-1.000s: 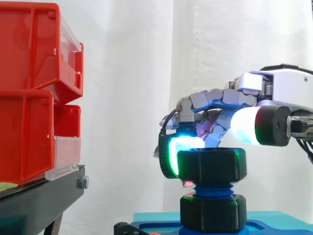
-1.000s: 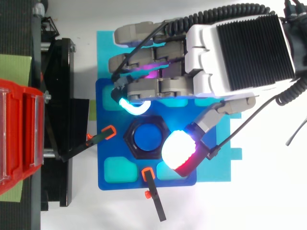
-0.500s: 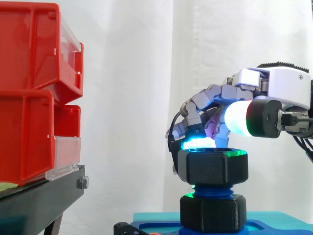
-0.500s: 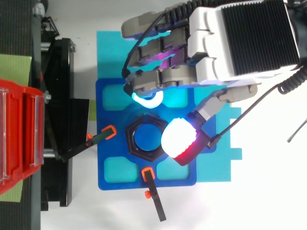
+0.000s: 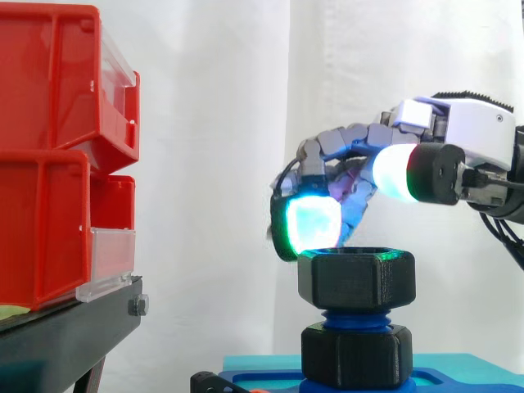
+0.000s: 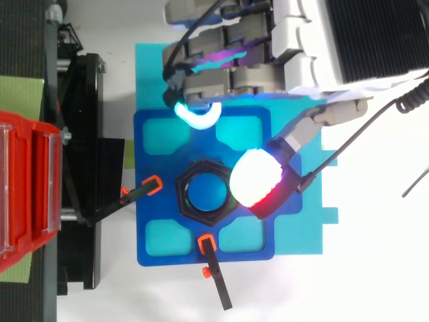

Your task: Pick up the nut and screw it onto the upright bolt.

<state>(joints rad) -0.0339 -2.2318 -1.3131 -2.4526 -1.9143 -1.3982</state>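
A black hexagonal nut (image 5: 356, 278) sits on the top of the upright blue bolt (image 5: 354, 318), above a second black hex collar (image 5: 356, 356) at the bolt's foot. From above, the nut (image 6: 184, 194) rings the bolt's blue end (image 6: 206, 193) at the middle of the blue base plate (image 6: 161, 201). My hand (image 5: 458, 139) hovers just above and behind the nut, open, its fingers loosely bent and apart from it. A cyan fingertip (image 5: 311, 225) hangs beside the nut's upper left edge. The white and red thumb pad (image 6: 256, 180) floats over the nut's right rim.
Red bins (image 5: 57, 147) are stacked on a black stand (image 5: 65, 336) at the left. The base plate lies on a teal mat (image 6: 295, 228). Two black clamps with orange tips (image 6: 211, 261) (image 6: 144, 188) hold the plate at its near and left sides.
A fingertip, which was lower beside the nut, has moved up. The hand has lifted and drawn back from the bolt. The nut stays on the bolt.
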